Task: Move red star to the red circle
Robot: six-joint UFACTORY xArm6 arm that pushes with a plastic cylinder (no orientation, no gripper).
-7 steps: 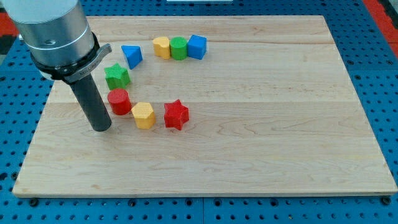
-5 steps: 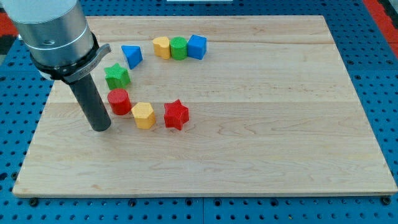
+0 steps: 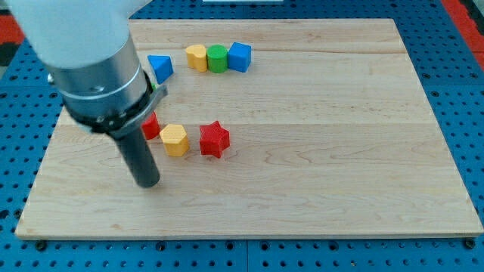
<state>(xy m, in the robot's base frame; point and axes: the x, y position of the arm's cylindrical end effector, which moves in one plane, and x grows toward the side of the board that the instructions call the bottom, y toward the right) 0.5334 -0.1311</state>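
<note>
The red star [image 3: 214, 139] lies on the wooden board [image 3: 318, 151], left of the middle. A yellow hexagon block [image 3: 175, 139] sits just to its left, between it and the red circle [image 3: 150, 126], which is mostly hidden behind my rod. My tip [image 3: 147, 182] rests on the board below and left of the yellow hexagon, apart from all blocks, well left of the red star.
A blue triangle [image 3: 160, 66] lies at the upper left. A yellow block [image 3: 197, 57], a green circle [image 3: 218, 57] and a blue cube [image 3: 239, 57] stand in a row near the top. The green star is hidden behind the arm.
My tip has moved down and to the right, from left of the red circle to below it. The arm now covers the green star and most of the red circle. The blocks have not moved.
</note>
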